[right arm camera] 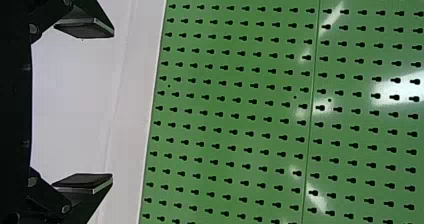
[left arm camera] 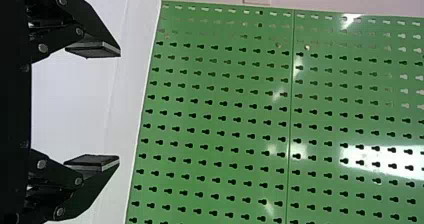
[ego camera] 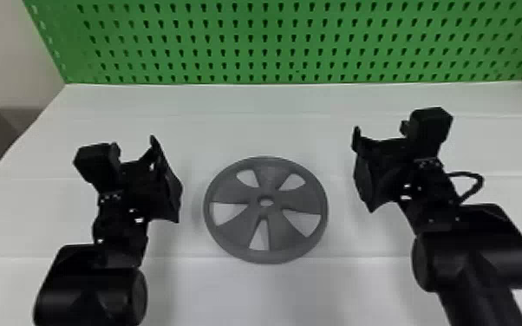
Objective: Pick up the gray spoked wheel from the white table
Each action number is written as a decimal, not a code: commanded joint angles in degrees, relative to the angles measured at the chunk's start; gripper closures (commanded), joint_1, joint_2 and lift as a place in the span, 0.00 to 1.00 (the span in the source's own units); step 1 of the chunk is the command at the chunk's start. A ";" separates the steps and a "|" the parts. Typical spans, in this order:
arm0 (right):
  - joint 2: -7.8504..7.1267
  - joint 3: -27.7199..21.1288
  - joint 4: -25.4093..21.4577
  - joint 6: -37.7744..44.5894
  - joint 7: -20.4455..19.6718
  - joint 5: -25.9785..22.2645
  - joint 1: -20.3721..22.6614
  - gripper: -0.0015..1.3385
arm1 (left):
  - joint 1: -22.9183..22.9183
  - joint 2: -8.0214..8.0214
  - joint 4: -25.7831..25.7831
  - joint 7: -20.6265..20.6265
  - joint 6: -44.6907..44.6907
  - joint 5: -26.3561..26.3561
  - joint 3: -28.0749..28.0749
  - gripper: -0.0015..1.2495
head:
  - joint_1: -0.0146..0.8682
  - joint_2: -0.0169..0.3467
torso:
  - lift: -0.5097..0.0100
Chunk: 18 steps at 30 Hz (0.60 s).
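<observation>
The jaws of the left gripper (left arm camera: 119, 105) stand well apart in the left wrist view, one pad at each side and nothing between. Past them lie the table (left arm camera: 75, 104) and the green board (left arm camera: 215, 114), so this gripper points forward over the table rather than down at it.

The right wrist view shows much the same: the jaws of the right gripper (right arm camera: 112, 105) are parted too, and nothing is in them.

In the head view, the wheel (ego camera: 282, 229) lies flat on the table, between the two grippers. The left one is near its half past nine, the right one a bit farther off, between two and three o'clock.

The step in hand looks like the approach, with the lift still to do. Done well, both grippers probably come down together and take the rim (ego camera: 208, 208) at nine and three o'clock — pads low enough to straddle it without scraping the table. Close both evenly, or the wheel may skid or turn. Then raise at one pace — a lagging side would tilt it and could work the rim loose.
</observation>
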 commanded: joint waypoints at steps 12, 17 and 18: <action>-0.03 0.22 0.35 0.00 0.00 -0.20 -0.02 0.19 | 0.08 0.00 -0.26 0.08 0.59 -0.65 0.07 0.38 | 0.90 0.23 | 0.82; -0.03 0.39 0.44 0.00 0.00 -0.20 -0.11 0.19 | 0.08 0.00 -0.26 0.08 0.59 -0.73 0.16 0.38 | 0.90 0.23 | 0.82; -0.03 0.39 0.44 0.09 0.00 -0.20 -0.11 0.19 | 0.08 0.00 -0.26 0.08 0.59 -0.73 0.25 0.38 | 0.90 0.23 | 0.82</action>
